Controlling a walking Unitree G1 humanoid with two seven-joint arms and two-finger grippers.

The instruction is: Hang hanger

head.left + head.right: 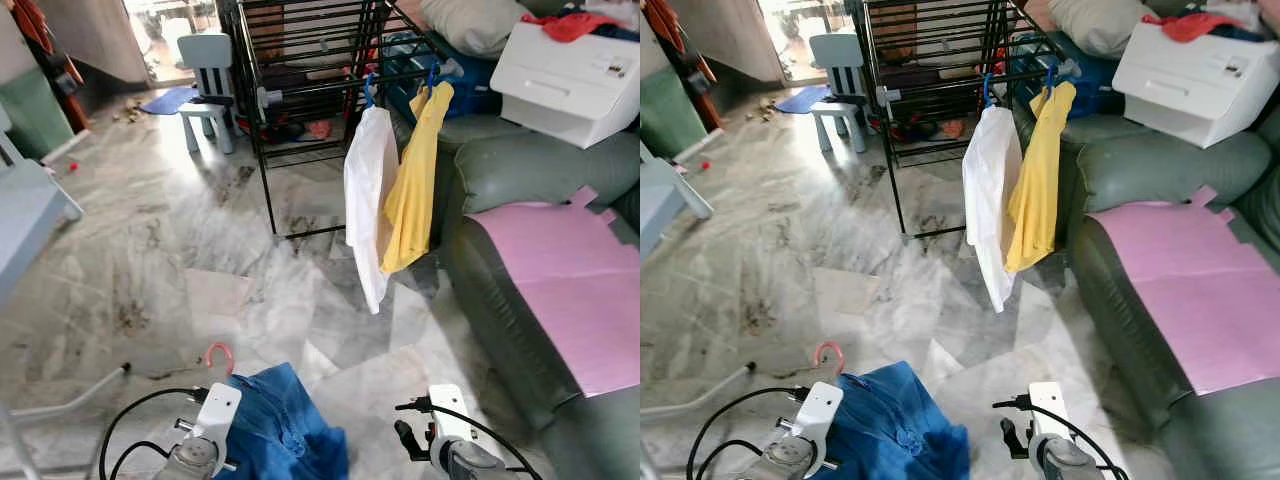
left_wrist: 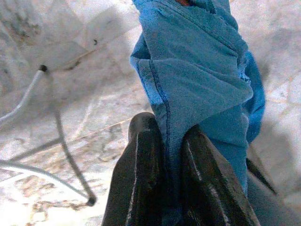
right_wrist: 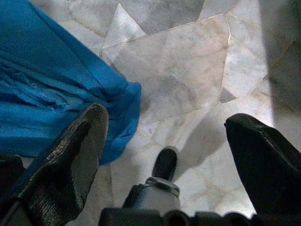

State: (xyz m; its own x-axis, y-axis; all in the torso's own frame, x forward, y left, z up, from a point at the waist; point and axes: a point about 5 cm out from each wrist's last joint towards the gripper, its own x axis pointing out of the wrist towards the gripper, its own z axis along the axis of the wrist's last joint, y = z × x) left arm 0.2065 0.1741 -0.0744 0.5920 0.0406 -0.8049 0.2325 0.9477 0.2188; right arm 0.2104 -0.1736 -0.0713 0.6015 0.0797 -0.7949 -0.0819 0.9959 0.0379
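Left gripper (image 2: 164,155): black fingers pinched tight on a fold of the blue garment (image 1: 280,425), seam running between them.
Blue garment: soft woven cloth, crumpled, hanging from the left gripper at about 6 o'clock in the head views.
Hanger hook (image 1: 219,354): pink, curved, poking out just above the cloth at roughly 11 o'clock from the grip.
Right gripper (image 3: 174,155): fingers spread wide, holding nothing, beside the garment's edge over the floor.
Floor (image 1: 200,250): glossy marble slabs, grey-veined.
Drying rack (image 1: 300,100): black metal bars, at 12 o'clock, well apart from both grippers.
White shirt (image 1: 368,200): hung on a blue hanger on the rack.
Yellow shirt (image 1: 415,185): hung just beside the white one.
Sofa (image 1: 520,180): green, leathery, at 3 o'clock, with a pink sheet (image 1: 560,280) on its seat.
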